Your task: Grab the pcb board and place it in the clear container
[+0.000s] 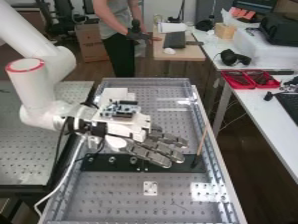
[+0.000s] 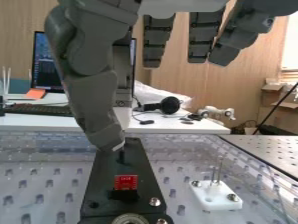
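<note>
No legible lettering or signs.

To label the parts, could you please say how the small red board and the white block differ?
The small red board sits on the black strip, while the white block lies beside that strip. The block looks larger than the board. The block bears two thin metal pins; the board, pale markings.

Perforated bench top [image 1: 110, 197]; dark bar [image 1: 174, 168] lying across; small white plate [image 1: 151, 188] near bar.
</note>
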Available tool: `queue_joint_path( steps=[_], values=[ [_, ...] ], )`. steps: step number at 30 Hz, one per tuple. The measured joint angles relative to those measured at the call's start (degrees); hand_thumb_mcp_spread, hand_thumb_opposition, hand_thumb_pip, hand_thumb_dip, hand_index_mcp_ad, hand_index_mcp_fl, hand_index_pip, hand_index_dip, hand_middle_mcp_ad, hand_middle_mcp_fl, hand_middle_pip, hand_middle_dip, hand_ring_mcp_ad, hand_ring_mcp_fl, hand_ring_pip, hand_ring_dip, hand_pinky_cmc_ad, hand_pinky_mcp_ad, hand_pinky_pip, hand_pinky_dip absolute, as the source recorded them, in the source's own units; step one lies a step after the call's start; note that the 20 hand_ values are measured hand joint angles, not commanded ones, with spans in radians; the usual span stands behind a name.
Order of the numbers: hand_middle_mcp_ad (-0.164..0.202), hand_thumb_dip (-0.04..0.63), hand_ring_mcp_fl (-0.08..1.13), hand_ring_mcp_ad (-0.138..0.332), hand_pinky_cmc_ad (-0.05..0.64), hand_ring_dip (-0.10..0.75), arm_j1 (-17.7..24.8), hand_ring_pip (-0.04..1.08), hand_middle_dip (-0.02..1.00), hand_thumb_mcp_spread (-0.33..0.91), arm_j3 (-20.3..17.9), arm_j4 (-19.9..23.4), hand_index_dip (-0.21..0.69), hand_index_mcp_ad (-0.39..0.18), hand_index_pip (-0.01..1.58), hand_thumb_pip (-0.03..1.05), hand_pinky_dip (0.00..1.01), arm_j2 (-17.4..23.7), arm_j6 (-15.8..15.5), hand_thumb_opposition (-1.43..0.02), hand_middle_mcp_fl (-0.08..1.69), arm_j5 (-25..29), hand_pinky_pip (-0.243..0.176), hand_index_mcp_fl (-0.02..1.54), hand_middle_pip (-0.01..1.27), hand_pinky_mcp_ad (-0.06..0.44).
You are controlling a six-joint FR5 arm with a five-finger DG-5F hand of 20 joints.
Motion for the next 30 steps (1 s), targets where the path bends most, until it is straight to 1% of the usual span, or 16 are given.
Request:
queue_joint_path(
  steps=[2,5,7,9,12,14,17,20,29,30],
  values=[
    [-0.03,0.222,0.04,0.166,0.304,0.051,-0.2,0.08,0.14,0.74,0.4,-0.5,0.157,-0.22,1.56,0.43,0.19,-0.5,-0.2,-0.82,0.04,-0.7,-0.065,0.33,0.13,0.141],
    [-0.03,0.222,0.05,0.166,0.309,0.058,-0.6,0.09,0.14,0.73,0.9,-1.0,0.155,-0.222,1.56,0.43,0.19,-0.9,-0.1,-0.82,0.04,-1.5,-0.063,0.33,0.13,0.141],
    [-0.03,0.222,0.05,0.166,0.307,0.058,-0.8,0.09,0.14,0.74,1.1,-1.2,0.155,-0.22,1.56,0.43,0.19,-1.1,0.0,-0.83,0.04,-1.6,-0.063,0.31,0.13,0.145],
    [-0.031,0.222,0.05,0.166,0.307,0.058,-0.8,0.09,0.14,0.75,1.1,-1.3,0.155,-0.23,1.56,0.43,0.19,-1.2,0.1,-0.83,0.04,-1.6,-0.063,0.28,0.13,0.145],
    [-0.031,0.222,0.05,0.166,0.307,0.058,-1.1,0.09,0.15,0.72,1.2,-1.4,0.161,-0.232,1.52,0.43,0.2,-1.6,0.3,-0.83,0.04,-1.5,-0.059,0.25,0.13,0.145],
    [-0.028,0.222,0.05,0.166,0.307,0.058,-1.1,0.09,0.15,0.69,1.2,-1.4,0.155,-0.23,1.53,0.43,0.2,-1.7,0.5,-0.84,0.04,-1.4,-0.059,0.24,0.13,0.145],
    [-0.031,0.222,0.05,0.166,0.307,0.058,-1.2,0.09,0.15,0.66,1.2,-1.5,0.127,-0.23,1.52,0.43,0.2,-1.8,0.6,-0.84,0.04,-1.4,-0.059,0.23,0.13,0.145],
    [-0.03,0.237,0.05,0.164,0.307,0.058,-1.2,0.09,0.15,0.66,1.3,-1.5,0.124,-0.223,1.51,0.43,0.2,-2.0,0.8,-0.84,0.04,-1.3,-0.059,0.22,0.13,0.145],
    [-0.033,0.236,0.05,0.164,0.311,0.058,-1.5,0.09,0.15,0.66,2.2,-2.0,0.126,-0.223,1.52,0.45,0.2,-2.8,1.1,-0.83,0.04,-1.5,-0.059,0.23,0.14,0.141],
    [-0.03,0.236,0.05,0.164,0.311,0.056,-1.5,0.09,0.15,0.66,2.3,-2.0,0.122,-0.223,1.54,0.45,0.2,-2.9,1.2,-0.83,0.04,-1.5,-0.059,0.24,0.14,0.141]
  ],
)
